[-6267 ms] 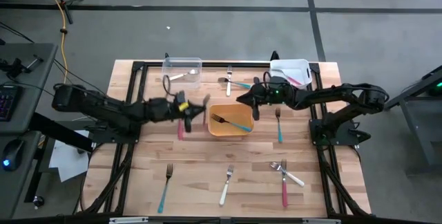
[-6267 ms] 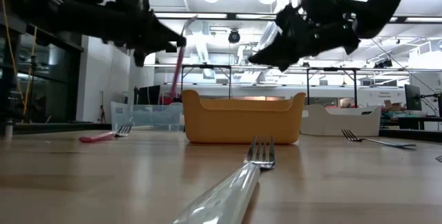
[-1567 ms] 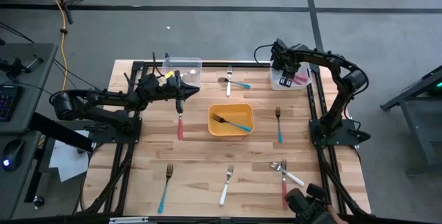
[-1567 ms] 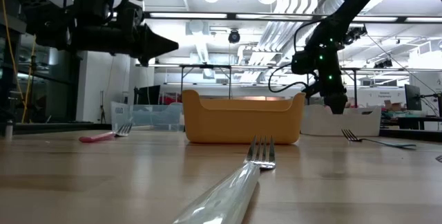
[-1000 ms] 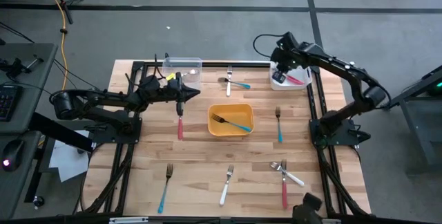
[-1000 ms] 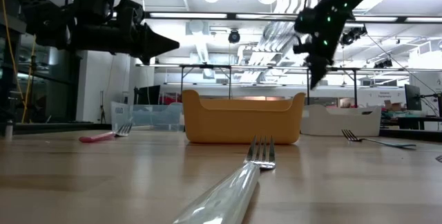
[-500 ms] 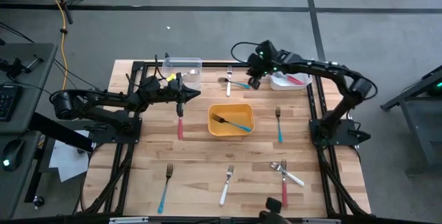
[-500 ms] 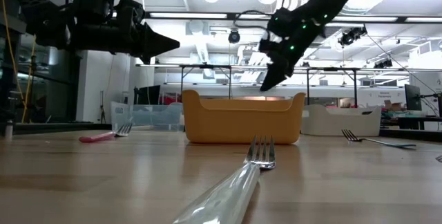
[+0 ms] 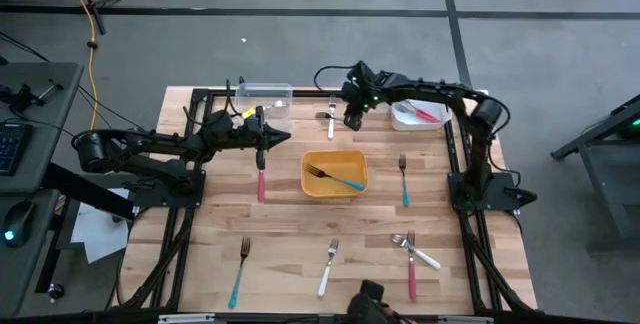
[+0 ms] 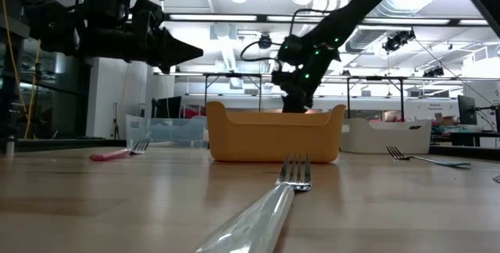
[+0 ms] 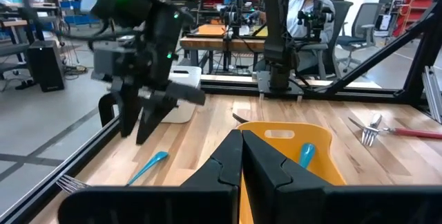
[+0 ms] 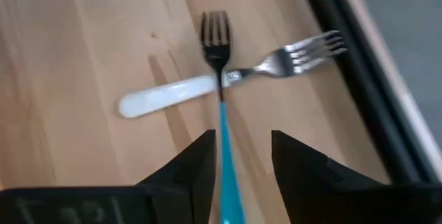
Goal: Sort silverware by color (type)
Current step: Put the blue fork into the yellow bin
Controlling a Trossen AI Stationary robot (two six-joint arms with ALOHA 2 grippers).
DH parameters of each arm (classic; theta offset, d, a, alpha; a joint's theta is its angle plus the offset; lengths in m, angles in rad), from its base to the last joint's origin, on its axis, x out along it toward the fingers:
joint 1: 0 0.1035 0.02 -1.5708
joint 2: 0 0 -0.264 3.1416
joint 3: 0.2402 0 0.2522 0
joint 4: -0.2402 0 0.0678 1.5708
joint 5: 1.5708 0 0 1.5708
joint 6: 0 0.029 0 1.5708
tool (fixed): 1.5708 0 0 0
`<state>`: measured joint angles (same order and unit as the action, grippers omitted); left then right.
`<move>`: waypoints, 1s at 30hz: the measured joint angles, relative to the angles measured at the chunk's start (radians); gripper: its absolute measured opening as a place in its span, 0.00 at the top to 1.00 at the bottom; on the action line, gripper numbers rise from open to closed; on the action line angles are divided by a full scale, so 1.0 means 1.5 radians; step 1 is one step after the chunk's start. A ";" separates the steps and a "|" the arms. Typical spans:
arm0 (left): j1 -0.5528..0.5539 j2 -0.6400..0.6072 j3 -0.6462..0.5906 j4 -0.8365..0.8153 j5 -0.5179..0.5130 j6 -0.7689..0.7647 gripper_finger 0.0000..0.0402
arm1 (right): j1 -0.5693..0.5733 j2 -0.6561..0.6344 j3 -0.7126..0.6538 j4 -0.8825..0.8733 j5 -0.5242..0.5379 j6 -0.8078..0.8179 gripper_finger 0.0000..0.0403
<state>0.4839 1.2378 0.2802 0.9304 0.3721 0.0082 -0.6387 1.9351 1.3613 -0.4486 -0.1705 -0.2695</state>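
Observation:
Two forks lie crossed near the table's far edge: a blue-handled fork (image 12: 222, 124) over a white-handled fork (image 12: 169, 94). My right gripper (image 12: 242, 160) hangs open just above them (image 9: 351, 117), a finger on each side of the blue handle, touching nothing. My left gripper (image 9: 266, 140) is shut and empty, hovering over the tine end of a red-handled fork (image 9: 261, 180). A yellow bin (image 9: 312, 186) at the middle holds a blue-handled fork (image 9: 345, 179). More silverware lies flat on the wood: blue (image 9: 405, 186), blue (image 9: 238, 274), white (image 9: 326, 272), and red (image 9: 411, 276) crossed by white (image 9: 424, 257).
A clear container (image 9: 264, 97) stands at the far left. A white container (image 9: 432, 122) at the far right holds a pink-handled fork (image 9: 426, 114). Black frame rails run along both sides of the table. Something dark (image 9: 368, 302) shows at the near edge.
My right gripper has swung from over the white container toward the table's left, come down over the crossed forks at the far edge, and opened. The dark shape at the near edge has drifted left.

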 joint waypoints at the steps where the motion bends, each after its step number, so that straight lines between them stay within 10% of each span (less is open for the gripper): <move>1: 0.000 0.000 0.000 0.000 0.000 0.003 1.00 | 0.003 0.010 0.009 -0.004 -0.001 0.000 0.67; 23: 0.000 0.000 0.005 0.001 0.000 0.055 1.00 | 0.010 0.113 0.038 -0.037 -0.004 -0.015 0.68; 30: 0.000 0.000 0.005 0.001 0.000 0.055 1.00 | 0.003 0.114 0.037 -0.039 -0.014 -0.012 0.84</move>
<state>0.4839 1.2378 0.2878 0.9314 0.3717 0.0911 -0.6349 2.1063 1.4174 -0.5066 -0.1909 -0.2882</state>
